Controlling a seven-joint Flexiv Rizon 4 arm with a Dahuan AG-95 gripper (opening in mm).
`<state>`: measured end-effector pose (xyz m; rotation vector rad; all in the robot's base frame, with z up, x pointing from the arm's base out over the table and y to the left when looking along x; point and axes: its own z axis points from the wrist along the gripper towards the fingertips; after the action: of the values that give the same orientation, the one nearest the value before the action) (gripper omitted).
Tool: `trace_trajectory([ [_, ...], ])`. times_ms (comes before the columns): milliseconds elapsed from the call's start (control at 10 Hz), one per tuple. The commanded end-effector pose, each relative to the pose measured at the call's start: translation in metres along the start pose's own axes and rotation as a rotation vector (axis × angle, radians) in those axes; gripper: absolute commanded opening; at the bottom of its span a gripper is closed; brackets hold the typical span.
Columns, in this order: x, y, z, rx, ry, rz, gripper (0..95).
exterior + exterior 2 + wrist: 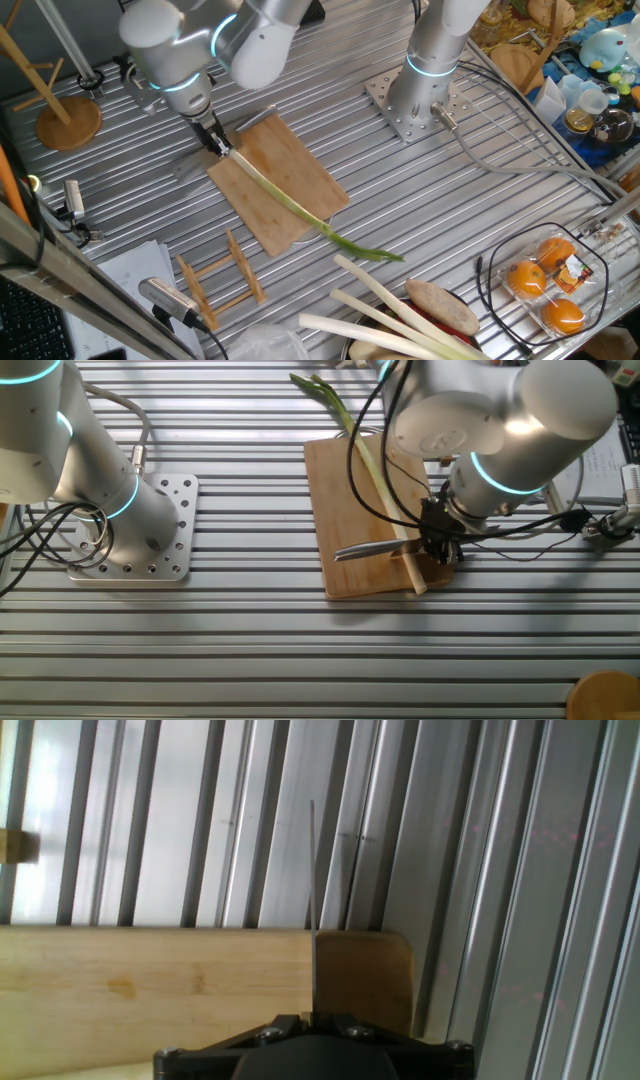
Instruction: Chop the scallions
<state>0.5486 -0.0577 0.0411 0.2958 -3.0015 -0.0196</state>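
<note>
One long scallion (290, 205) lies diagonally across the wooden cutting board (300, 165), its dark green tip hanging off the near edge. From the other side, the scallion (365, 460) runs down the board (335, 490) to its pale end by my gripper (438, 548). My gripper (216, 140) is at the board's corner, shut on a knife (365, 548) whose blade lies across the pale end. The hand view shows the knife (312, 890) edge-on, coming out of my gripper (312, 1020) over the board's (150, 985) edge.
A second arm's base (415, 100) is bolted at the back. Thick pale stalks (380, 310) and packed oranges (545, 285) lie near the front right. A small wooden rack (220, 280) sits in front of the board, and a wooden stand (65, 120) is far left.
</note>
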Motion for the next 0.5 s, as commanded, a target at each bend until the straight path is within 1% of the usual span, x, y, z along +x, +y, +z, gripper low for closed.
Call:
trace_trajectory([
  [100, 0.0016, 0.0001, 0.0023, 0.001, 0.005, -0.003, 0.0],
  [400, 0.0034, 0.0007, -0.0066, -0.005, -0.008, -0.011, 0.0],
  [500, 0.0036, 0.0009, -0.0075, -0.007, -0.011, -0.012, 0.0],
])
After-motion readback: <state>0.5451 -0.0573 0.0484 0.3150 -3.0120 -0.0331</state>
